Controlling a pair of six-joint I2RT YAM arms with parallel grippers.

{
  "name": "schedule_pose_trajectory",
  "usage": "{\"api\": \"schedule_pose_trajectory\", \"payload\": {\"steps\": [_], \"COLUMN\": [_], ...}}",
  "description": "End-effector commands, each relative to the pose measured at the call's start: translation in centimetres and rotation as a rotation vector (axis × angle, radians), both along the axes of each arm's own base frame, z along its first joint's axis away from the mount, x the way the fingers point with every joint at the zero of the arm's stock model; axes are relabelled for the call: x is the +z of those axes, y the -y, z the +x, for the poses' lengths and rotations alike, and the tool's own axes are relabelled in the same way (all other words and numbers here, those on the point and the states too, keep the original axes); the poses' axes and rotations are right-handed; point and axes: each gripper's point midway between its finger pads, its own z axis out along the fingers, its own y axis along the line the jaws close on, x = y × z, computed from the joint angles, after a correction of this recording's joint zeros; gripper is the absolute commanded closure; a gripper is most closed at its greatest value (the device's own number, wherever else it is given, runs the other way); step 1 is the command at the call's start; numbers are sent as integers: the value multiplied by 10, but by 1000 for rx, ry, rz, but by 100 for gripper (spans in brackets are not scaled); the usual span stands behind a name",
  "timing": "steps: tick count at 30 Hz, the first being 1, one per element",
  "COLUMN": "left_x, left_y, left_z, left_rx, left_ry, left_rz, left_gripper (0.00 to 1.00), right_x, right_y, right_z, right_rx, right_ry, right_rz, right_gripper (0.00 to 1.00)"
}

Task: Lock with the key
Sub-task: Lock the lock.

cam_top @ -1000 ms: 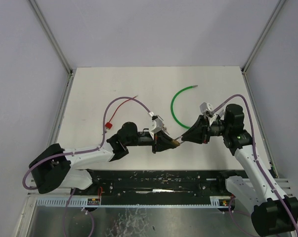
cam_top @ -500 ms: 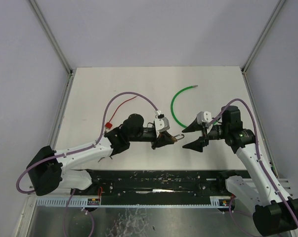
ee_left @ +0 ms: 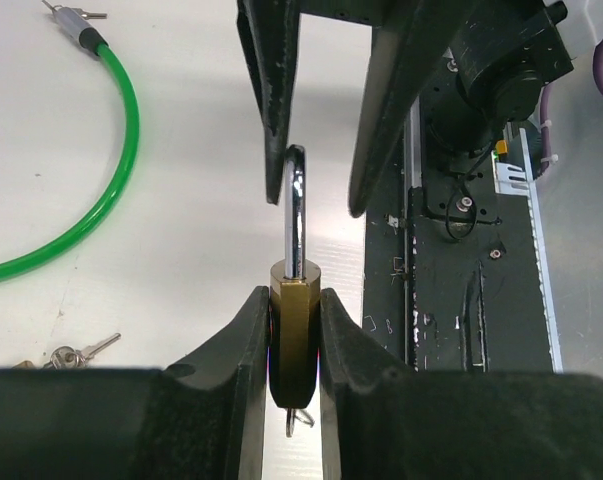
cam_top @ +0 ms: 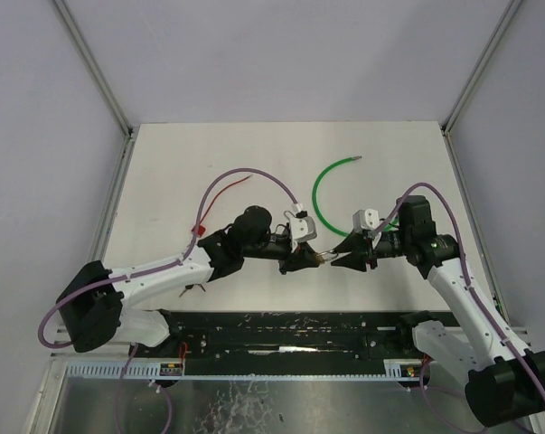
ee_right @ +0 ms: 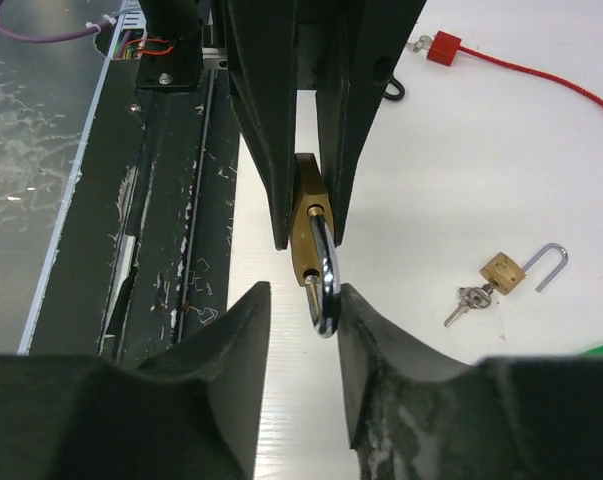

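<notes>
Top view: found left end effector (cam_top: pixel 310 259) and right end effector (cam_top: pixel 337 260) tip to tip over the near middle of the white surface (cam_top: pixel 209 154), with the padlock (cam_top: pixel 321 258) held between them. Noted a green cable (cam_top: pixel 315 194) curled just beyond and a red cable (cam_top: pixel 231 183) further left. Left wrist view: found left end effector pressed tight on the padlock's brass body (ee_left: pixel 294 330), one finger on each flat side, chrome shackle (ee_left: pixel 296 215) pointing away towards the other arm. Found right end effector partly spread, fingers astride the shackle, one fingertip (ee_left: pixel 278 185) touching the chrome and the other standing apart. Unable to tell whether the shackle is seated in the body. Noted loose keys (ee_left: pixel 76 353) lying on the surface near the green cable. Right wrist view: confirmed the same arrangement from the opposite side, shackle lying between the spread fingers and close against one, brass body clamped in the left end effector beyond. Noted a second padlock (ee_right: pixel 503 272) on the surface to one side, shackle swung open, key (ee_right: pixel 468 298) at its base.
</notes>
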Motion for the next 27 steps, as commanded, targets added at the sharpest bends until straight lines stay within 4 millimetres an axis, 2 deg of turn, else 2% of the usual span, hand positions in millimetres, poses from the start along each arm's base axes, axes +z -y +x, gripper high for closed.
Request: {"api": "schedule_pose_trajectory", "payload": {"steps": [1, 9, 16, 17, 21, 22, 25, 27], "left_x": [34, 36, 38, 38, 39, 50, 66, 77], "left_y": [11, 13, 13, 12, -2, -4, -32, -52], "left_z": [4, 4, 5, 7, 11, 14, 12, 6], "left_rx": [-29, -33, -9, 7, 100, 124, 227, 266], "left_ry": [60, 55, 45, 44, 12, 18, 31, 28], "left_rz": [-85, -96, -129, -138, -221, -283, -476, -587], "left_gripper": [99, 99, 99, 94, 55, 44, 20, 11], "right_x": [2, 1, 5, 8, 37, 44, 56, 60], "right_y": [-5, -8, -10, -11, -10, -9, -4, -2], "right_z": [0, -3, -9, -10, -14, -13, -11, -10], "right_rx": [22, 41, 63, 68, 78, 81, 71, 64], "right_ry": [14, 8, -6, -10, -103, -129, -174, -160], "right_rz": [14, 31, 55, 63, 133, 157, 195, 207], "right_gripper": [67, 75, 100, 100, 100, 100, 100, 100]}}
